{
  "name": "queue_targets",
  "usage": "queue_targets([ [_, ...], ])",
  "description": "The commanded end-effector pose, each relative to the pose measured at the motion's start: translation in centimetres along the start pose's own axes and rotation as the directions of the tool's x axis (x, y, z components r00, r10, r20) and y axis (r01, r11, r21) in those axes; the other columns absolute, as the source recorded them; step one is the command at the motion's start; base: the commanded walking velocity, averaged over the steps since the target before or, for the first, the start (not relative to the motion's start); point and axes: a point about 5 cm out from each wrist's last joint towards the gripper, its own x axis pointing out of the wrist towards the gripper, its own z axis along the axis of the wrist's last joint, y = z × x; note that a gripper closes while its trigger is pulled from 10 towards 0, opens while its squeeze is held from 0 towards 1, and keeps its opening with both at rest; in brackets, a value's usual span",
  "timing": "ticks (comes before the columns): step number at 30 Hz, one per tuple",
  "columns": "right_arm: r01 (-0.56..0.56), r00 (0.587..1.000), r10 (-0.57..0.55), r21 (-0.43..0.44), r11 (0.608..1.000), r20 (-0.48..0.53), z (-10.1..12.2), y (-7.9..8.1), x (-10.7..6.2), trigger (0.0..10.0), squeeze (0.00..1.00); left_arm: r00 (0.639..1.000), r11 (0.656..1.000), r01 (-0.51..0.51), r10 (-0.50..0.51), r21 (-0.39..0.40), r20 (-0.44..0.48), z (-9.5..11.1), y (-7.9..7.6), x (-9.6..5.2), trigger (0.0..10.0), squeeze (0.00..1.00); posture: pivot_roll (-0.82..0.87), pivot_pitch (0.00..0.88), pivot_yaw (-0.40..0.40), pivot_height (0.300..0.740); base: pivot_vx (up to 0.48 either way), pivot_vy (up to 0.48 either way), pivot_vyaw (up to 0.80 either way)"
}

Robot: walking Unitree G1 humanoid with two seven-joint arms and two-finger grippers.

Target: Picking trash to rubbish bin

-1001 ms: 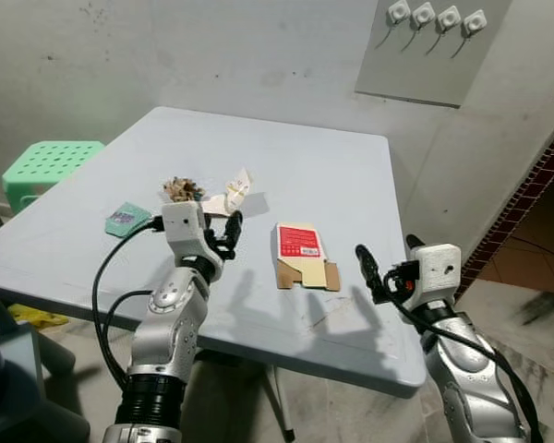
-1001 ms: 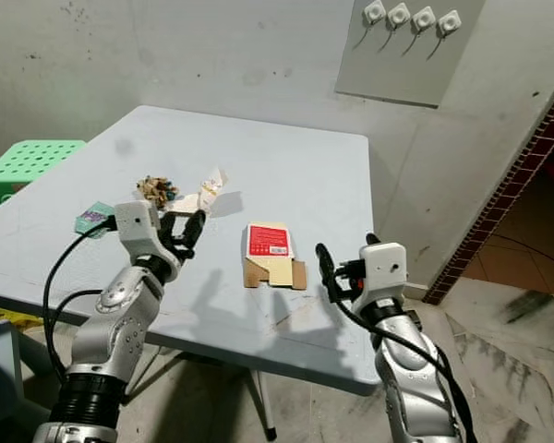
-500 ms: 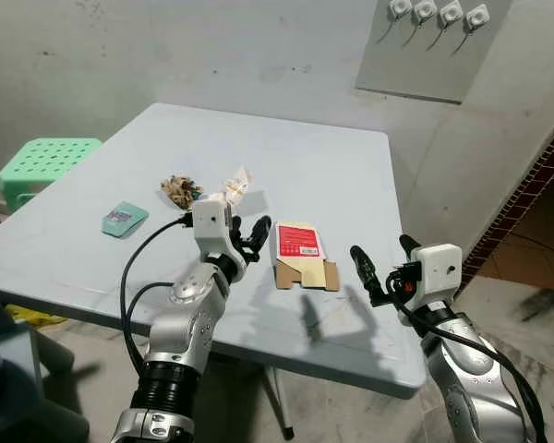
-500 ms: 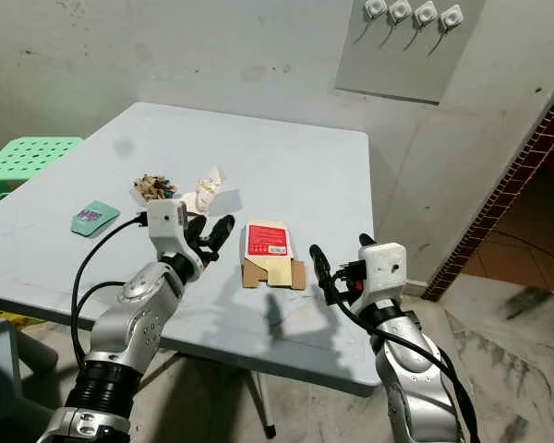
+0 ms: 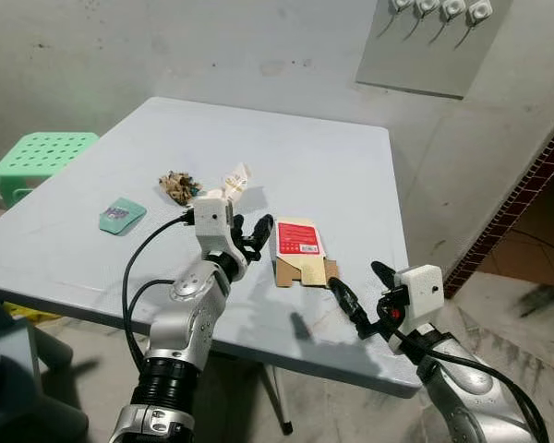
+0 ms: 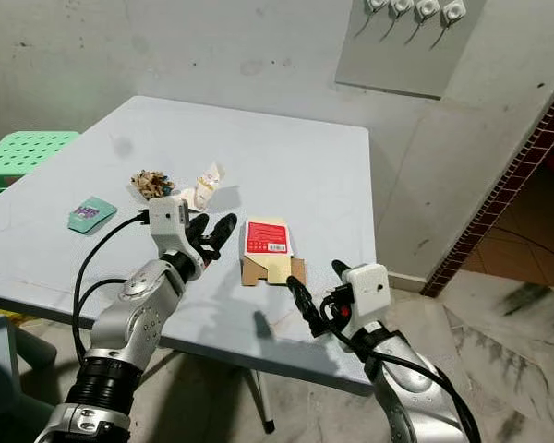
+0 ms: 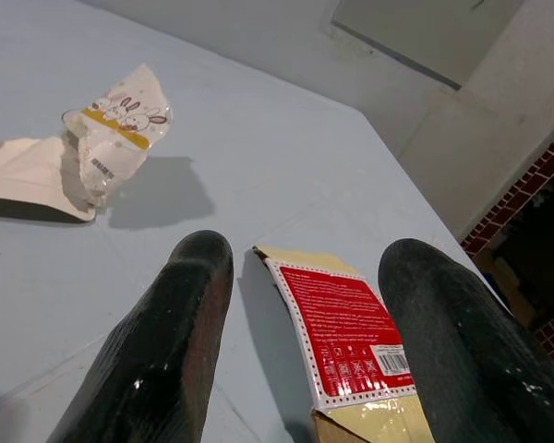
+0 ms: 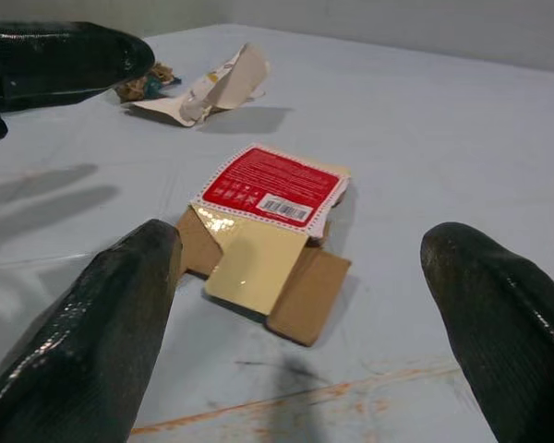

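Nothing is picked up yet. The flat red box (image 5: pixel 300 247) lies on the table (image 5: pixel 351 166) between the left gripper (image 5: pixel 249 233) and right gripper (image 5: pixel 355 295) (both wide open, holding nothing). All 4 bits of trash wait.

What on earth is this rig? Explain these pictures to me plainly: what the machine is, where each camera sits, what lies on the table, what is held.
It is a humanoid robot with two silver arms. Two pictures come from its head, looking down at a grey table; two come from cameras on its wrists. On the table lie a flattened red carton, a crumpled white wrapper, a brown crumpled scrap and a green packet. The left gripper hovers open beside the carton; the right gripper is open near the carton's near right corner. Neither holds anything.
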Motion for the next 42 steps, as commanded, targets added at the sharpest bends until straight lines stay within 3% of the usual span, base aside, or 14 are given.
queue_targets([
  [1, 0.009, 1.000, -0.009, -0.042, 0.999, 0.009, 0.7, -0.3, 0.0, 10.0, 0.72, 1.000, 0.999, 0.020, -0.020, -0.034, 0.004, 0.3, -0.4, 0.4, 10.0, 0.00, -0.07, 0.036, -0.049, 0.740, 0.000, 0.000, 0.00],
  [2, 0.014, 1.000, -0.014, -0.053, 0.999, 0.016, 0.8, -0.4, 0.0, 10.0, 0.72, 1.000, 0.999, 0.019, -0.019, -0.049, 0.002, 0.3, -0.4, 0.5, 10.0, 0.00, -0.07, 0.036, -0.049, 0.740, 0.000, 0.000, 0.00],
  [3, 0.011, 1.000, -0.009, -0.063, 0.998, 0.027, 1.0, -0.4, 0.0, 10.0, 0.00, 1.000, 0.998, 0.018, -0.018, -0.062, -0.001, 0.2, -0.4, 0.6, 10.0, 0.00, -0.07, 0.035, -0.050, 0.740, 0.000, 0.000, 0.00],
  [10, -0.013, 0.999, 0.016, -0.065, 0.998, 0.035, 1.6, -0.5, -0.3, 10.0, 0.00, 1.000, 0.987, 0.013, -0.017, -0.158, -0.024, -0.3, -0.8, 1.3, 10.0, 0.00, -0.08, 0.036, -0.053, 0.740, 0.000, 0.000, 0.00],
  [13, -0.058, 0.997, 0.061, -0.078, 0.995, 0.038, 1.9, 0.1, -0.4, 10.0, 0.00, 0.999, 0.988, 0.014, -0.019, -0.151, -0.032, -0.4, -1.1, 1.7, 10.0, 0.00, -0.09, 0.038, -0.051, 0.740, 0.000, 0.000, 0.00],
  [23, -0.061, 0.996, 0.065, -0.069, 0.996, 0.053, 2.4, 0.6, 0.0, 10.0, 0.00, 0.998, 0.981, 0.000, -0.012, -0.194, -0.064, -0.6, -1.7, 2.8, 10.0, 0.00, -0.10, 0.058, -0.052, 0.740, 0.000, 0.000, 0.00],
  [40, -0.047, 0.997, 0.051, -0.075, 0.996, 0.052, 3.0, 0.1, -0.7, 10.0, 0.00, 0.995, 0.949, -0.048, 0.018, -0.310, -0.099, -0.8, -2.0, 3.8, 10.0, 0.00, -0.12, 0.074, -0.047, 0.740, 0.000, 0.000, 0.00],
  [42, -0.049, 0.997, 0.053, -0.076, 0.996, 0.050, 3.0, 0.1, -0.7, 10.0, 0.00, 0.995, 0.954, -0.042, 0.014, -0.297, -0.096, -0.7, -2.1, 3.8, 10.0, 0.00, -0.12, 0.077, -0.047, 0.740, 0.000, 0.000, 0.00],
])
